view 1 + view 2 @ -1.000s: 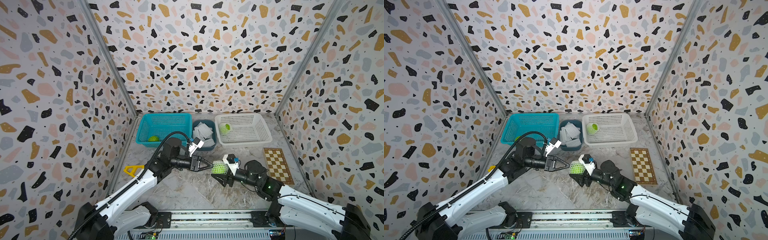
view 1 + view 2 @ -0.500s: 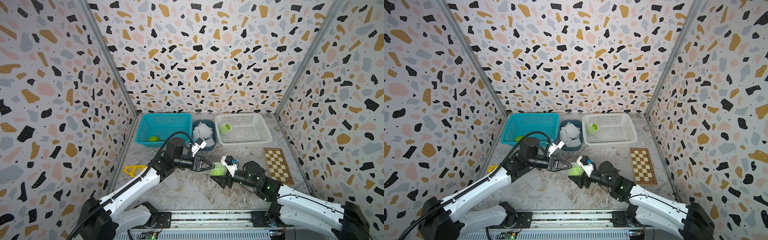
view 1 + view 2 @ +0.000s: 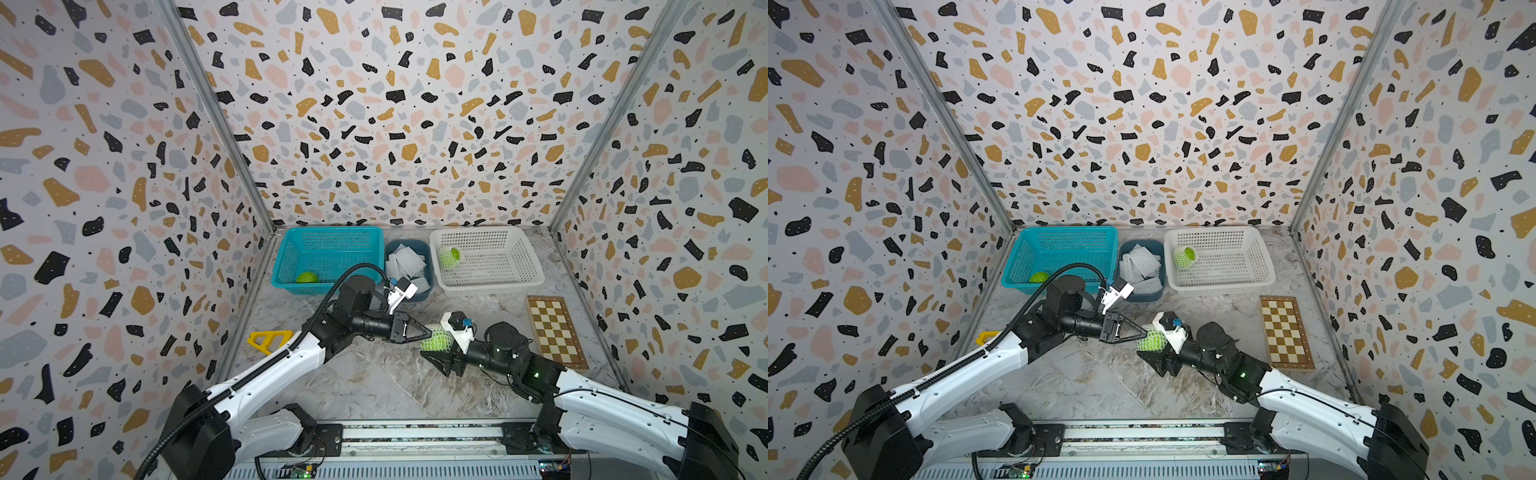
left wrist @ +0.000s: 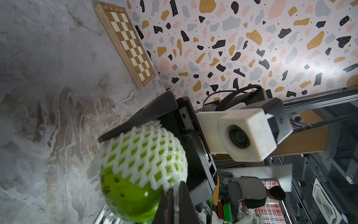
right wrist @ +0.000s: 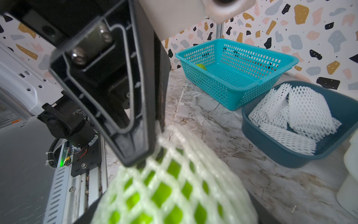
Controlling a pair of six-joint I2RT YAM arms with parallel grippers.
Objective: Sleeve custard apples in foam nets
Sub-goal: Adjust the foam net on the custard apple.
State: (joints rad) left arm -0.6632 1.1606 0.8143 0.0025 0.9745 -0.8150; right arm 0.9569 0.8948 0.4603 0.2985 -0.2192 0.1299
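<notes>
My left claw [image 3: 428,332], already shut a second ago, is still pinched shut on the rim of the foam net [image 4: 143,151]. My right claw [image 3: 435,345], spread wide, grips the half-sleeved custard apple [image 4: 127,194] above mid-bench. The net should now be ready to draw further on.

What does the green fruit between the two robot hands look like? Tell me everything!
The custard apple is round, bright green and glossy, with small dark specks. A white foam net with diamond-shaped holes is stretched over most of it, and one end pokes out bare. It looks held up in the air, clamped between the wide-set jaws of the right gripper. The left gripper is shut, its tips pinching the net's rim beside the bare end.
</notes>
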